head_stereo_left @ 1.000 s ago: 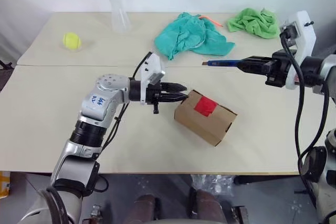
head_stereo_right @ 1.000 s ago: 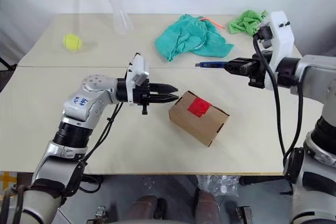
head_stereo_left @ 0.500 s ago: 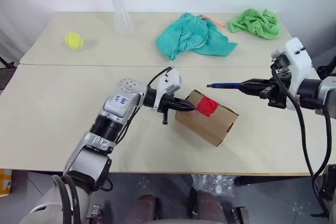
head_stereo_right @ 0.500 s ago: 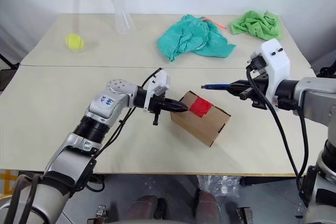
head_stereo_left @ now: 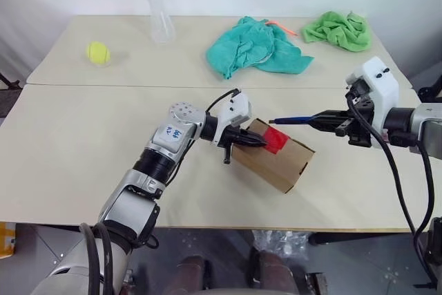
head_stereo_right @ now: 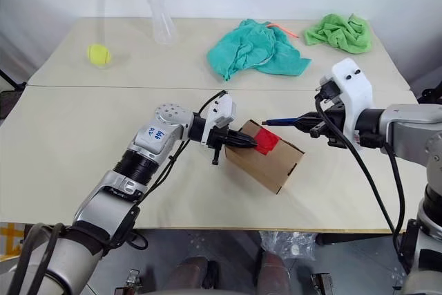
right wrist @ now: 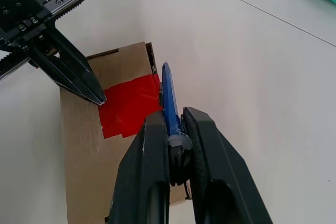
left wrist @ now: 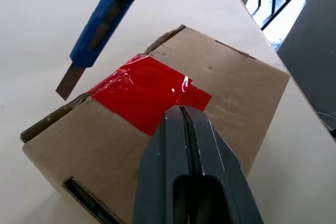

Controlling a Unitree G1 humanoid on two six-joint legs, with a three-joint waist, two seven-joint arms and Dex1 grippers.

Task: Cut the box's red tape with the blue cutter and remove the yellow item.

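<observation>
On the near table, the left gripper (head_stereo_left: 257, 142) presses closed, empty fingers against the box (head_stereo_left: 276, 162) to steady it, while the right gripper (head_stereo_left: 331, 118), clamping the blue cutter (head_stereo_left: 295, 120), aims its blade at the red tape (head_stereo_left: 277, 140).

My left arm reaches forward and bends to the right, and its black two-finger left gripper (head_stereo_left: 257, 142) has both fingers pressed together. My right arm comes from the right side, and its black right gripper (head_stereo_left: 322, 118) points left with fingers closed.
</observation>
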